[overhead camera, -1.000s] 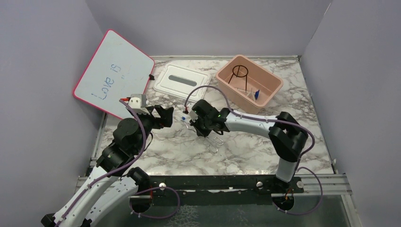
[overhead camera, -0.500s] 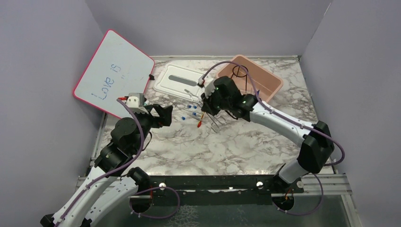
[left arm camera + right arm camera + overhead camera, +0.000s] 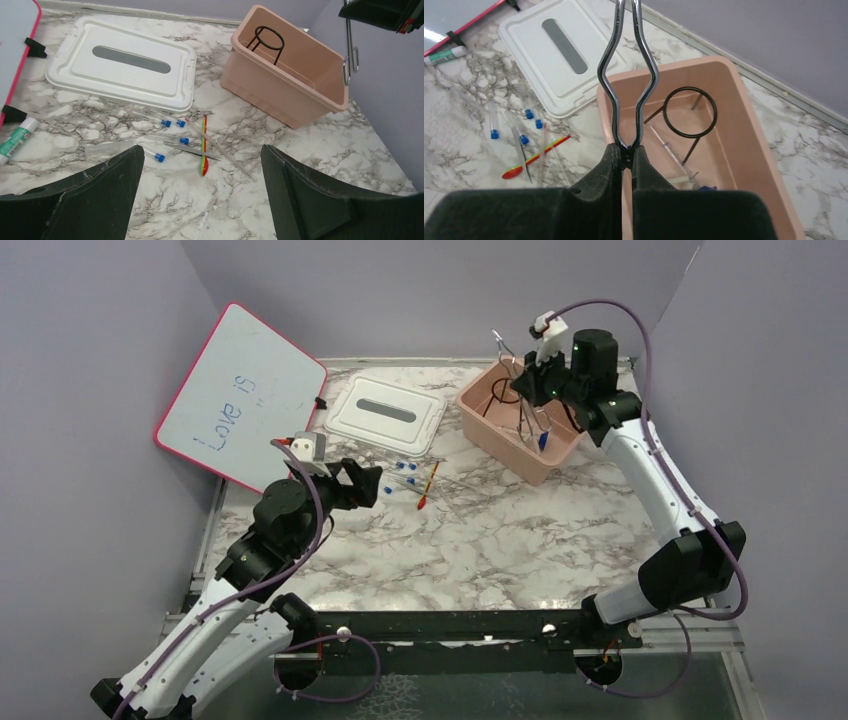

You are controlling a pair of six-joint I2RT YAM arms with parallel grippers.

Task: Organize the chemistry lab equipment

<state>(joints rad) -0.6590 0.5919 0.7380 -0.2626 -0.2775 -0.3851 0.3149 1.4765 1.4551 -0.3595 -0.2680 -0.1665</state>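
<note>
wire clamp (image 3: 616, 127) in right gripper (image 3: 626, 152) above pink bin (image 3: 744, 145); white lid (image 3: 531, 55) beside

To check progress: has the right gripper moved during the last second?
Yes. The right gripper, shut on metal tongs, went from the table in front of the pink bin up and back to above that bin.

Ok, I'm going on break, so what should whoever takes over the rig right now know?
Left jaws: open, empty, above the table by the tubes.
Right jaws: shut on tongs, held over the bin.
Done: ring stand in bin.
Left: tongs into bin, then tubes, stick, tweezers off the table.
</note>
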